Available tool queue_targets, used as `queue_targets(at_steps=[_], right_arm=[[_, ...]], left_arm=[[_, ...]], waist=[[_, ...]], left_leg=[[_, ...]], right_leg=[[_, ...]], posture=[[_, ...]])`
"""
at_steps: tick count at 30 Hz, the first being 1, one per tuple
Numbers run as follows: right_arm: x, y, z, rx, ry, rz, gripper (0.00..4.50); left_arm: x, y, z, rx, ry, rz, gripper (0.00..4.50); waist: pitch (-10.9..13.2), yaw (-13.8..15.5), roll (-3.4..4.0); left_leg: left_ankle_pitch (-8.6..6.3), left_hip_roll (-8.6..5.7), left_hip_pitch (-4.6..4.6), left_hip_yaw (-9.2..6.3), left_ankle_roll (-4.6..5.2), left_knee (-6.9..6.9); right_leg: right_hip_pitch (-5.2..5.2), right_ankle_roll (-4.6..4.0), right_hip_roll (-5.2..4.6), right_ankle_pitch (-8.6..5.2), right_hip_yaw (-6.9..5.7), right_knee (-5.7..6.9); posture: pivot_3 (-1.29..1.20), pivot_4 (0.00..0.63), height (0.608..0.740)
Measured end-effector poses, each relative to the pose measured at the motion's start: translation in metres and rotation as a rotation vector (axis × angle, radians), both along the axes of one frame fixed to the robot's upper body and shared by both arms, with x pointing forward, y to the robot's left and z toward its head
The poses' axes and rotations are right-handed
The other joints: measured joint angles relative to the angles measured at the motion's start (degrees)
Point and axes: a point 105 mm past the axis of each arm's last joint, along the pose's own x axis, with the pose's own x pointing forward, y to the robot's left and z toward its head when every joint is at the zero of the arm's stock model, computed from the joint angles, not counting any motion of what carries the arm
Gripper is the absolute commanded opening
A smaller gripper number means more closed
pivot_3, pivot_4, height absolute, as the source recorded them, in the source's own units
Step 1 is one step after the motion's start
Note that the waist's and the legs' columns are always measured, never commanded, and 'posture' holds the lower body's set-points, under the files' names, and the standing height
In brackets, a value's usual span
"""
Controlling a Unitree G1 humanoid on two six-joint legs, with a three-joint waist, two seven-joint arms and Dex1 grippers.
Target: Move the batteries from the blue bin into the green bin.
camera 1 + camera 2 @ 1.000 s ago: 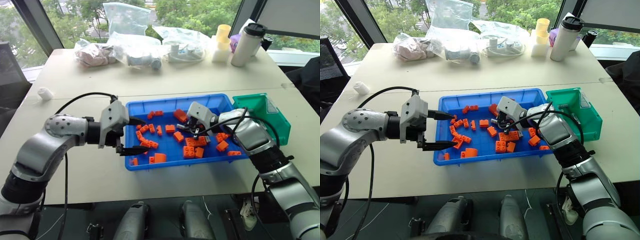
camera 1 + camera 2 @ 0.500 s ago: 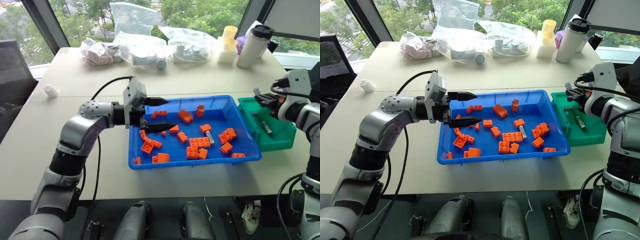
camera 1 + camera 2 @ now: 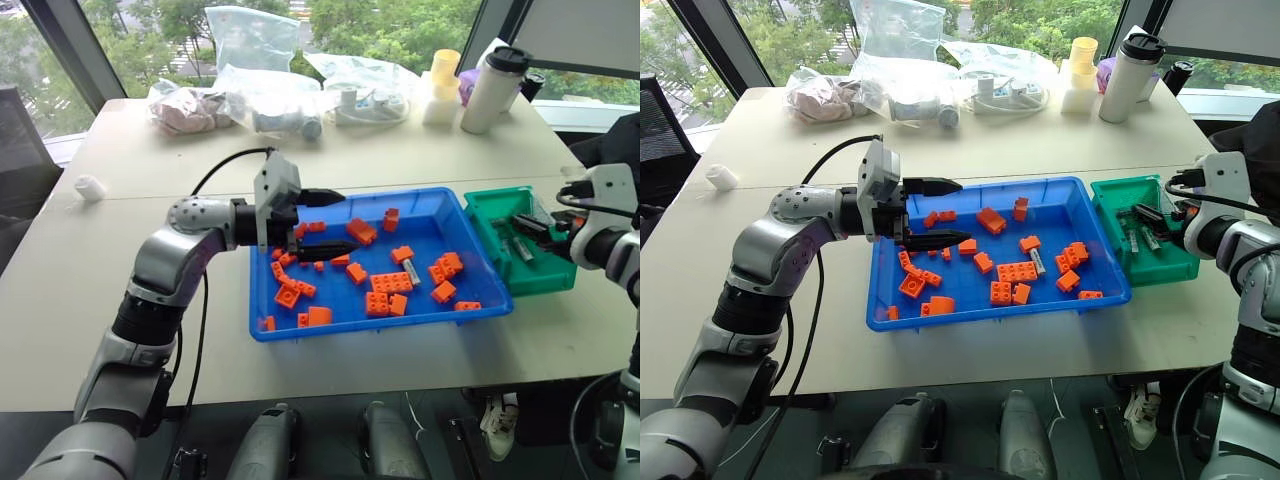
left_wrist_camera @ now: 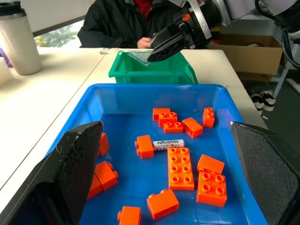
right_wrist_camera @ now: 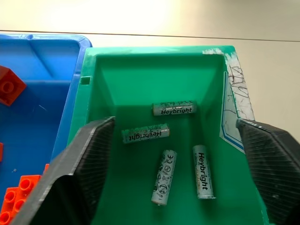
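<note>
The blue bin (image 3: 380, 329) lies mid-table, scattered with orange bricks (image 3: 389, 302). Among them lies one grey battery (image 3: 411, 272), also plain in the left wrist view (image 4: 168, 144). My left gripper (image 3: 348, 219) hangs open over the bin's left part, pointing right, with nothing between its fingers. Against the blue bin's right end stands the green bin (image 3: 545, 281). My right gripper (image 3: 532, 226) hovers over it, open and empty. Several batteries (image 5: 164, 176) lie loose on the green bin's floor (image 5: 140, 89), between my right fingers (image 5: 84, 168).
Clear plastic bags (image 3: 270, 95), a yellow cup (image 3: 445, 75) and a white tumbler with a black lid (image 3: 492, 90) line the table's far side. A small white object (image 3: 90, 187) lies far left. A person in a dark jacket (image 4: 122, 23) sits past the green bin.
My right gripper left the blue bin, swung right to above the green bin and opened. My left gripper reached right, over the blue bin's left part. The camera view shifted slightly.
</note>
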Motion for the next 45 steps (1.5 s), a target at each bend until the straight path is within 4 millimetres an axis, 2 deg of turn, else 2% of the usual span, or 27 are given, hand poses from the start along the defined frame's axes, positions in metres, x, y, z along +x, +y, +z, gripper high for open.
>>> queue_targets(at_steps=[3, 5, 8, 12, 18, 25, 31, 38, 45], right_arm=[[0.003, 0.020, 0.027, -0.110, -0.076, 0.167, 4.46], [-0.002, 0.048, 0.040, -0.266, -0.112, 0.386, 4.46], [-0.009, 0.084, 0.027, -0.320, -0.084, 0.668, 4.46], [-0.015, 0.109, -0.001, -0.368, 0.014, 0.930, 4.46], [-0.008, 0.114, -0.017, -0.533, 0.058, 1.108, 4.46], [-0.021, 0.125, -0.050, -0.486, 0.234, 1.358, 4.46], [-0.009, 0.125, -0.057, -0.498, 0.261, 1.381, 4.46], [0.009, 0.123, -0.082, -0.523, 0.330, 1.384, 4.46], [0.021, 0.120, -0.080, -0.593, 0.336, 1.383, 4.46]], left_arm=[[-0.001, 0.006, -0.002, 0.028, -0.002, 0.006, 4.50], [-0.006, 0.013, -0.006, 0.082, -0.004, 0.001, 4.50], [-0.016, 0.021, -0.024, 0.204, 0.001, -0.030, 4.50], [-0.026, 0.030, -0.032, 0.273, 0.002, -0.060, 4.50], [-0.036, 0.032, -0.030, 0.304, -0.014, -0.065, 4.50], [-0.035, 0.033, -0.032, 0.265, 0.003, -0.001, 4.50], [-0.035, 0.031, -0.030, 0.253, 0.000, 0.019, 4.50], [-0.034, 0.033, -0.035, 0.240, 0.018, 0.047, 4.50], [-0.033, 0.032, -0.035, 0.233, 0.015, 0.062, 4.50]], waist=[[0.0, -0.1, 0.03], [0.0, -0.2, 0.02], [0.0, -0.2, 0.00], [0.0, 0.2, -0.02], [0.1, 0.0, -0.02], [0.1, 0.0, -0.03], [0.1, 0.0, -0.02], [0.1, 0.0, -0.02], [0.0, -0.1, -0.02]], left_leg=[[-0.02, 0.02, 0.00, -0.02, 0.03, -0.02], [-0.04, 0.05, 0.01, -0.02, 0.06, -0.03], [-0.06, 0.04, 0.04, -0.01, 0.09, 0.01], [-0.06, 0.01, 0.01, -0.03, 0.10, 0.05], [0.04, 0.02, 0.01, -0.05, -0.09, 0.04], [0.05, 0.02, 0.01, -0.05, -0.10, 0.06], [0.09, 0.02, 0.01, -0.06, -0.17, 0.05], [0.10, 0.01, 0.01, -0.06, -0.21, 0.04], [0.11, 0.00, 0.02, -0.07, -0.22, 0.04]], right_leg=[[-0.01, 0.01, 0.03, 0.00, -0.01, -0.02], [0.01, 0.02, 0.05, -0.01, -0.04, -0.04], [0.10, 0.02, 0.04, -0.01, -0.04, -0.10], [0.11, 0.02, 0.01, -0.01, -0.04, -0.10], [0.07, 0.02, 0.02, -0.01, -0.05, -0.11], [0.08, 0.02, 0.02, -0.01, -0.04, -0.10], [0.06, 0.02, 0.02, -0.01, -0.04, -0.10], [0.04, 0.02, 0.01, -0.01, -0.04, -0.08], [0.05, 0.02, 0.02, -0.01, -0.04, -0.08]], posture=[[0.00, 0.150, 0.740], [0.00, 0.150, 0.740], [0.00, 0.150, 0.740], [0.00, 0.150, 0.740], [0.00, 0.150, 0.740], [0.00, 0.150, 0.740], [0.00, 0.150, 0.740], [0.00, 0.150, 0.740], [0.00, 0.150, 0.740]])
